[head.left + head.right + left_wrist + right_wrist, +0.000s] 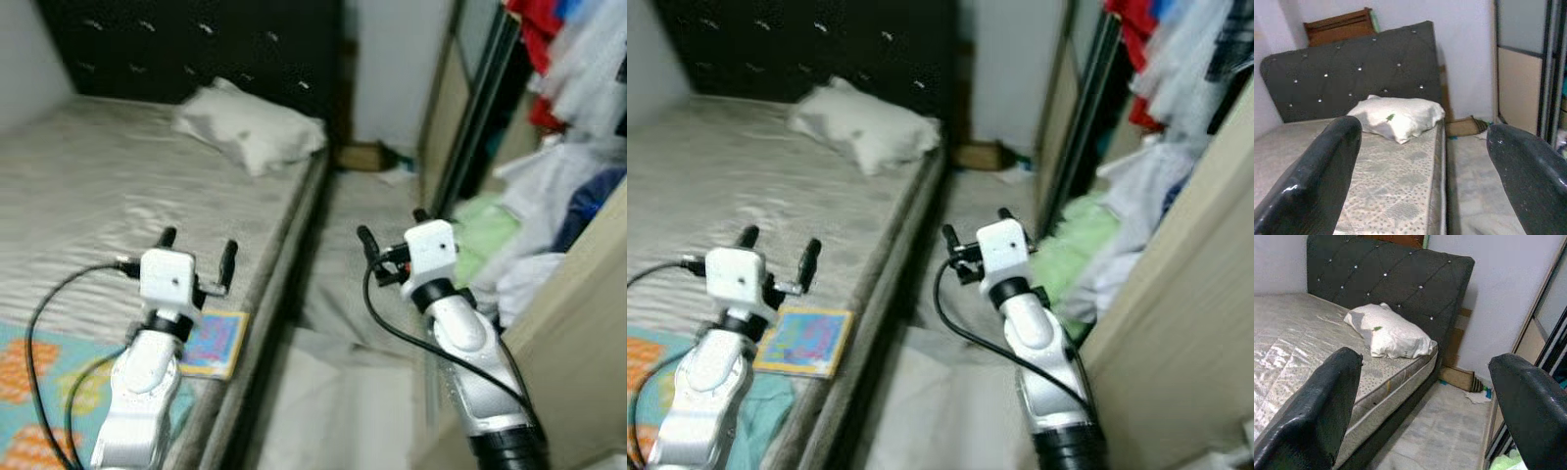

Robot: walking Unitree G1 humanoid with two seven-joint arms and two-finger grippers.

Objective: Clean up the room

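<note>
A bare grey mattress (pixel 108 186) lies on a bed with a dark tufted headboard (pixel 196 49). A white pillow (pixel 250 127) rests at its head. A colourful picture book (pixel 217 343) lies near the mattress edge by a patterned blanket (pixel 49 382). My left gripper (pixel 198 251) hovers open over the mattress just beyond the book, holding nothing. My right gripper (pixel 394 235) stands open and empty above the floor strip between bed and wardrobe.
A wardrobe with a sliding door (pixel 470 117) stands on the right, with clothes (pixel 568 59) hanging and a heap of garments (pixel 519 245) spilling out. A cardboard piece (pixel 361 157) and litter (pixel 1478 395) lie at the far end of the aisle (pixel 367 245).
</note>
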